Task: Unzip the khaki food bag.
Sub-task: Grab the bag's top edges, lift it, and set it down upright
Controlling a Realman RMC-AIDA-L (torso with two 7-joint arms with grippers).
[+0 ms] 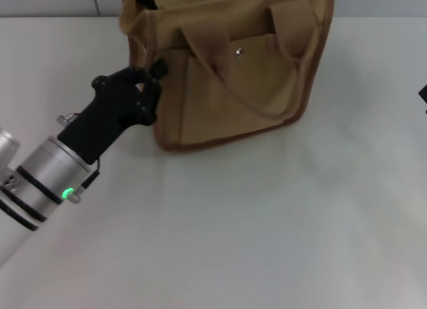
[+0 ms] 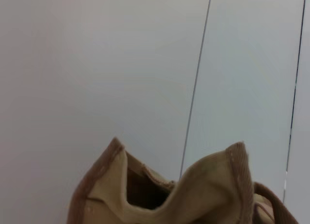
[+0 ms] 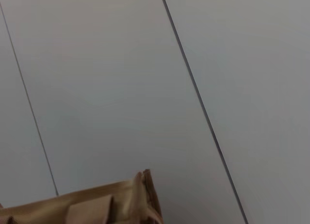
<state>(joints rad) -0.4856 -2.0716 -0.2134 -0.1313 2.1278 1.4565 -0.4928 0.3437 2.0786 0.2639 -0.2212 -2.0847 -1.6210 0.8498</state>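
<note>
One arm is near: the left gripper [image 1: 152, 79] touches the upper left corner of the khaki food bag [image 1: 227, 69], which stands at the table's [image 1: 267, 222] far edge; its grasp I cannot tell. Bag's top runs rightward from it; right gripper [image 1: 423, 95] barely shows, well apart.

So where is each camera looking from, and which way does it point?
Head view: sits on the robot's head, looks forward and down at the table and the khaki food bag; shows the left gripper against the bag's side and a sliver of the right arm at the edge.
Left wrist view: on the left arm, looks past the bag's gaping top edge at a wall; no fingers show.
Right wrist view: on the right arm, sees the bag's corner and wall; no fingers.
All three share the bag.
</note>
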